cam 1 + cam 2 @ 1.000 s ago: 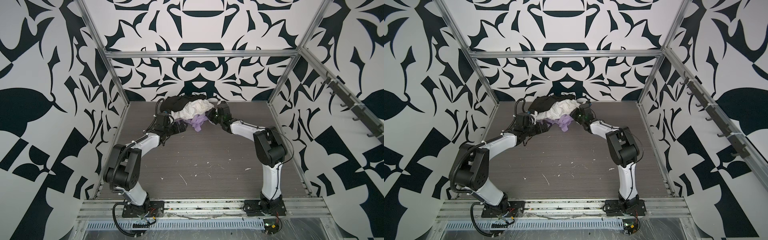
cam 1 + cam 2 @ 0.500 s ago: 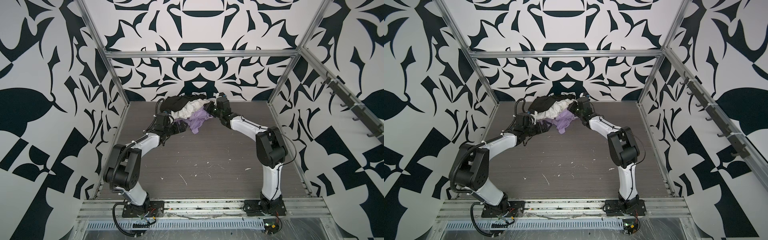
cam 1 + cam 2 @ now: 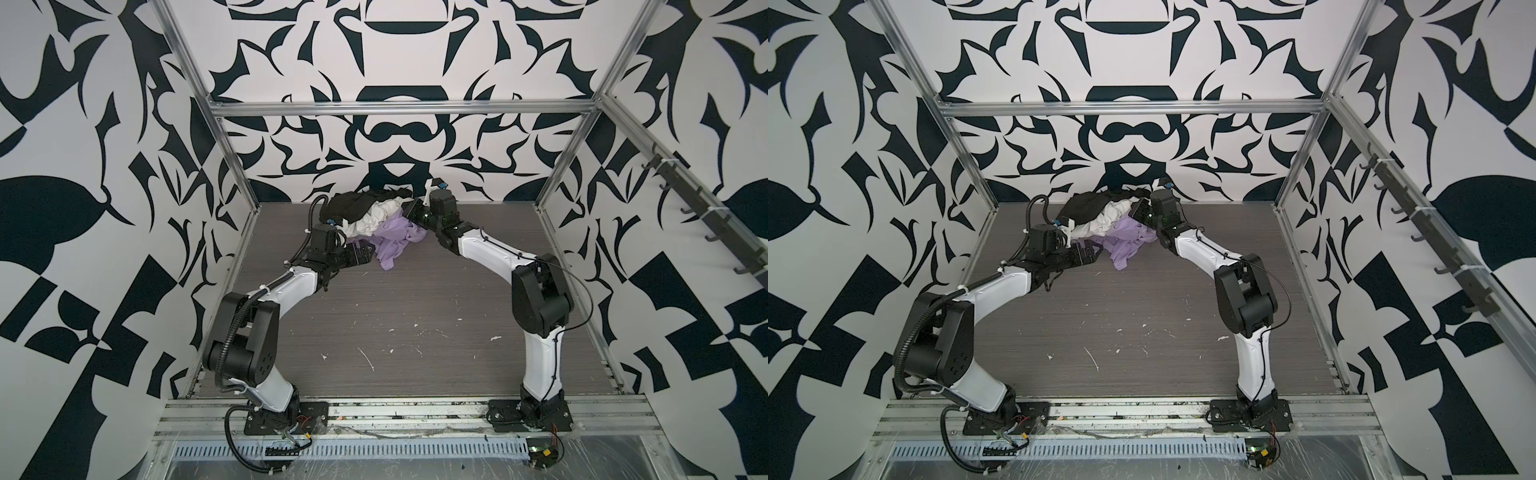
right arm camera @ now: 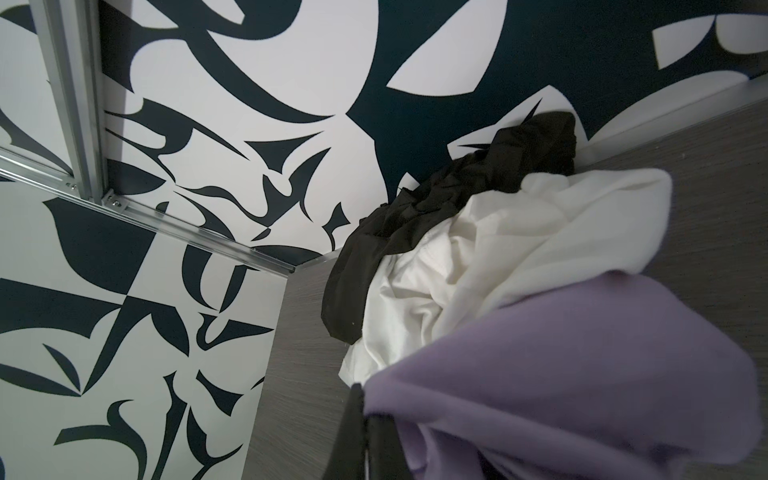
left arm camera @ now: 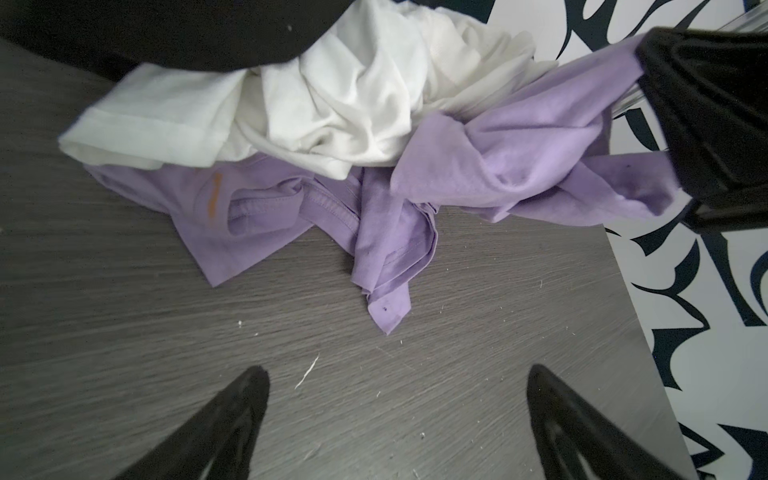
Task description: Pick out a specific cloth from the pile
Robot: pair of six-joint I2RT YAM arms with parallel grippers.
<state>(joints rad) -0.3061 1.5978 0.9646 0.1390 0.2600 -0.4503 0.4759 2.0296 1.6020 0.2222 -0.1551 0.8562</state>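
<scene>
The lavender cloth (image 3: 392, 239) is lying at the six o'clock edge of the pile (image 3: 365, 210). Part of it is spreading onto the grey table (image 3: 415, 316) and part is sitting tucked under the white cloth (image 3: 374, 217). In both top views a narrow tail of it is trailing toward six o'clock (image 3: 1121, 264). In the left wrist view a small orange mark (image 5: 214, 199) is showing on its flat part.

One bunched fold is being pulled up taut toward one o'clock, where the right gripper (image 3: 412, 212) is pinching it. In the right wrist view the jaws are sitting closed together (image 4: 368, 424), with lavender fabric (image 4: 582, 374) billowing over them.

The left gripper (image 3: 368, 253) is hovering at about eight o'clock from the lavender cloth, low over the table. Its jaws are standing wide apart and gripping nothing. In the left wrist view bare table is showing between its fingertips (image 5: 257, 374) and the tail of the cloth.

The white cloth is resting on the lavender cloth at its eleven o'clock. The black cloth (image 3: 353, 203) is lying beyond that. The whole pile is sitting at the table's twelve o'clock, close to the patterned back wall (image 3: 399, 137).
</scene>
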